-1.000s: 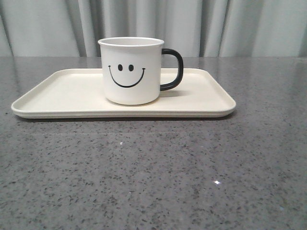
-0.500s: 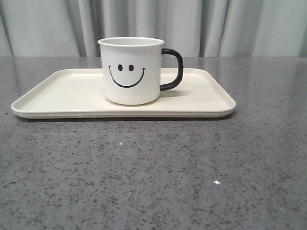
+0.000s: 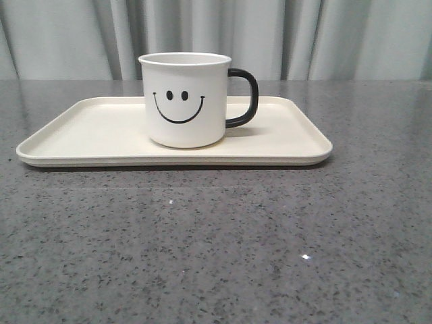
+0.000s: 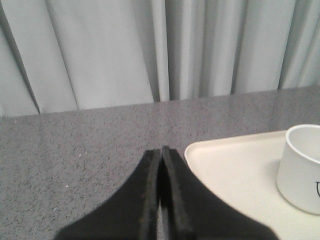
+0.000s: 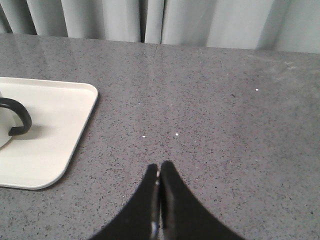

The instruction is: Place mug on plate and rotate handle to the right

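Nothing has moved since the earlier frames: mug (image 3: 184,100) stands upright on plate (image 3: 81,131), near its middle, smiley face toward the front camera. Its handle (image 3: 244,98) points to my right. Judged status: both steps look complete; no operation appears outstanding. My left gripper (image 4: 161,172) has both fingers pressed together, holding nothing, off the plate's left end. My right gripper (image 5: 159,187) is likewise closed and empty, over bare table (image 3: 216,256) well apart from the plate.
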You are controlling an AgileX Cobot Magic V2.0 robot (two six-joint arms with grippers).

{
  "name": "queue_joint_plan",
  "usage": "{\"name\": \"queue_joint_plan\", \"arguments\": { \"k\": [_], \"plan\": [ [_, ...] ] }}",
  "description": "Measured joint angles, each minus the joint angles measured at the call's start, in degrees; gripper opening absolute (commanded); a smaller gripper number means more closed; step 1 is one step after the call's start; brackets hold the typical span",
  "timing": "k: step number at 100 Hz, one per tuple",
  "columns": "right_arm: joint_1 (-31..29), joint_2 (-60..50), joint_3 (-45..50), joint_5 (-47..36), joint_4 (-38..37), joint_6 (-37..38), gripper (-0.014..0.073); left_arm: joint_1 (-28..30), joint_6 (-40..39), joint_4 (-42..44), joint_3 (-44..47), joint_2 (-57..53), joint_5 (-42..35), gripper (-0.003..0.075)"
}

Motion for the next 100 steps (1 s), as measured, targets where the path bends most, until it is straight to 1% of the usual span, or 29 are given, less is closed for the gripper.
{"name": "queue_joint_plan", "arguments": {
  "k": [6,13,22,30,41,58,71,100],
  "plan": [
    [0.0,0.0,0.0,0.0,0.0,0.0,-0.0119,0.0,0.0,-0.9,5.5,-4.0,-6.3,-0.002],
    [0.0,0.0,0.0,0.0,0.0,0.0,-0.0119,0.0,0.0,-1.3,11.4,-8.1,-11.3,-0.002],
    [0.0,0.0,0.0,0.0,0.0,0.0,-0.0119,0.0,0.0,-1.5,17.3,-12.5,-15.2,-0.002],
    [0.0,0.0,0.0,0.0,0.0,0.0,-0.0119,0.2,0.0,-1.5,21.4,-16.2,-17.0,-0.002],
    [0.0,0.0,0.0,0.0,0.0,0.0,-0.0119,1.9,0.0,-1.6,25.0,-19.4,-17.7,-0.002],
    [0.0,0.0,0.0,0.0,0.0,0.0,-0.0119,5.5,0.0,-1.6,29.1,-21.6,-18.3,-0.002],
    [0.0,0.0,0.0,0.0,0.0,0.0,-0.0119,7.0,0.0,-1.6,29.2,-23.3,-19.2,-0.002],
    [0.0,-0.1,0.0,0.2,0.0,0.0,-0.0119,7.1,0.4,-0.6,29.2,-24.2,-17.7,-0.002]
  ]
}}
